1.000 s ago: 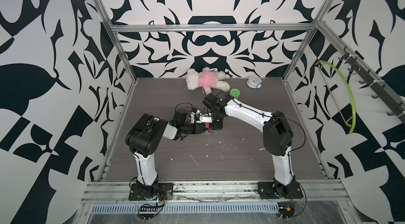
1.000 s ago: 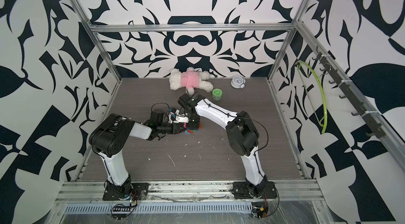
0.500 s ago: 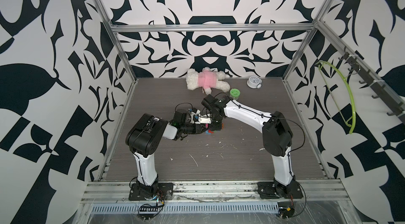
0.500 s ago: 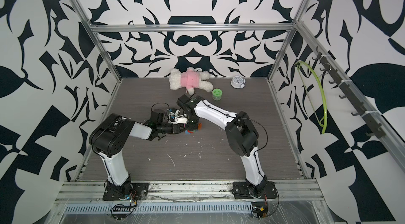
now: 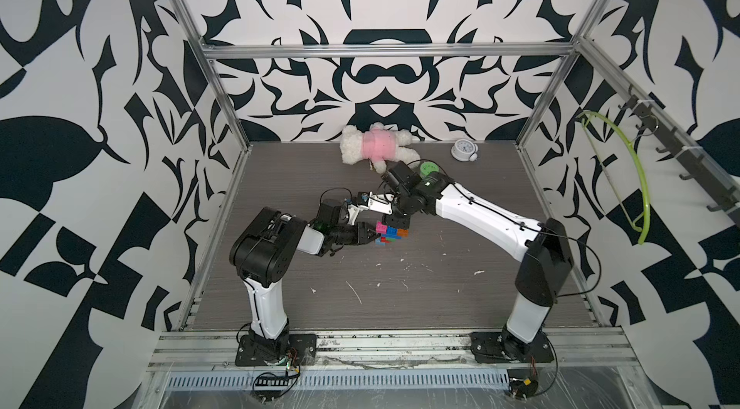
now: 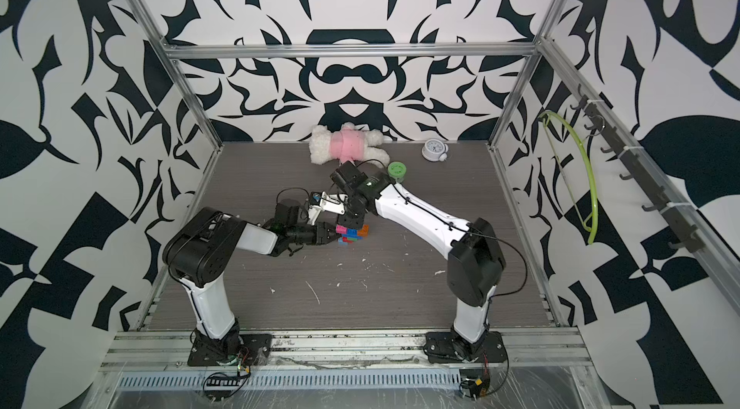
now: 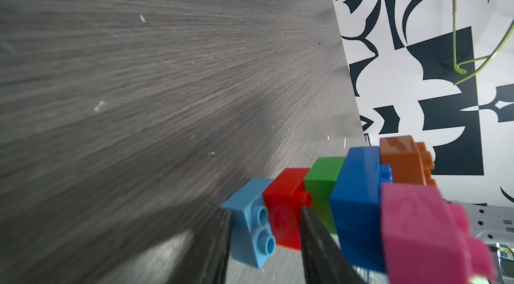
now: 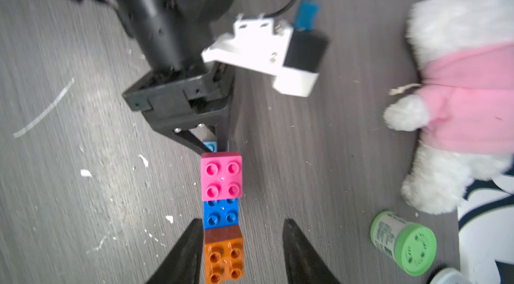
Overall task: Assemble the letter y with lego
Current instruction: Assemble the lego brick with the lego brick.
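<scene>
We find the letter y (image 5: 390,232) near the middle of the table (image 5: 440,287), between the two arms in both top views. The left gripper (image 5: 369,235) reaches in low from the left side and grips the foot of the stem. In the left wrist view its two dark fingers (image 7: 211,246) sit on either side of the light blue brick (image 7: 250,229). From there the red brick (image 7: 283,204), the green brick (image 7: 322,182) and the blue bar (image 7: 358,199) run away from that hand. The pink brick (image 7: 425,229) and the orange brick (image 7: 403,160) sit on the far face of the bar.

The right gripper (image 8: 243,222) comes down over the orange end. In the right wrist view its jaws stand a little apart around the orange brick. Neither finger (image 8: 186,252) touches the brick, and one stands clear with bare table showing in the gap, so we see no clamp there. The studs of the pink, blue and orange pieces face that camera in a row, and the pink end lies just beside the left gripper's tips.

We cannot tell whether the foot of the stem rests on the table or hangs just above it.

Against the back wall lies a stuffed toy (image 5: 374,146). A green tub (image 5: 429,168) stands just beside the right arm, and a small clock (image 5: 462,150) stands near the back right corner, well apart from the bricks.
</scene>
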You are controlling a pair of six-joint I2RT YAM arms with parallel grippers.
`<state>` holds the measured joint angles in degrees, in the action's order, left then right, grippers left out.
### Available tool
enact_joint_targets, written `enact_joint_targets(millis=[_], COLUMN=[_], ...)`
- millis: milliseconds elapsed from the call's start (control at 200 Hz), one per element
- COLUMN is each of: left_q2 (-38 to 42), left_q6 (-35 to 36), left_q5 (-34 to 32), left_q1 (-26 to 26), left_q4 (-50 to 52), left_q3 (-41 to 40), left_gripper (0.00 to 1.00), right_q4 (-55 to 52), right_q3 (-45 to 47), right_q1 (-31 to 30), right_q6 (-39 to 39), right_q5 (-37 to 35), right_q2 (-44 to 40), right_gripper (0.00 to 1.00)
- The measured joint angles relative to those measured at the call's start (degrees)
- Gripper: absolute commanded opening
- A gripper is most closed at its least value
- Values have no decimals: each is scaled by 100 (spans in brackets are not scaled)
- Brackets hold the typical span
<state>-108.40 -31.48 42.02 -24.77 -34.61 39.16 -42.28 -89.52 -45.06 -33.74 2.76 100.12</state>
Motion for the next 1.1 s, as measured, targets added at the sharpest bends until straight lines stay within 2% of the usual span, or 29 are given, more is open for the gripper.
enact_joint_targets(millis=[140,245,360,515,665,760,865,1100], left_q2=[0,0,0,0,2,2,2,2], left_q6=[0,0,0,0,0,0,0,0], left_q5=[0,0,0,0,0,0,0,0], left_q1=[0,0,0,0,0,0,0,0], left_q4=[0,0,0,0,0,0,0,0], left_q3=[0,0,0,0,0,0,0,0], left_gripper=[43,43,43,43,43,43,43,43], right_q4=[748,1285,1561,1552,1255,1073,905,767], right_q3=[684,1202,1519,1574,1574,1609,1679,1670], right_q1=[87,243,682,1547,2015,1928,1784,1414], right_q6=[909,1814,3045,4562,5772,6225,6566,6839], right_q5=[-15,-157,-208,343,837,957,1021,1012], right_q2=[-723,-1246,-1611,-1585,-1169,-964,-942,-839], right_gripper=[52,58,55,53,61,67,70,75])
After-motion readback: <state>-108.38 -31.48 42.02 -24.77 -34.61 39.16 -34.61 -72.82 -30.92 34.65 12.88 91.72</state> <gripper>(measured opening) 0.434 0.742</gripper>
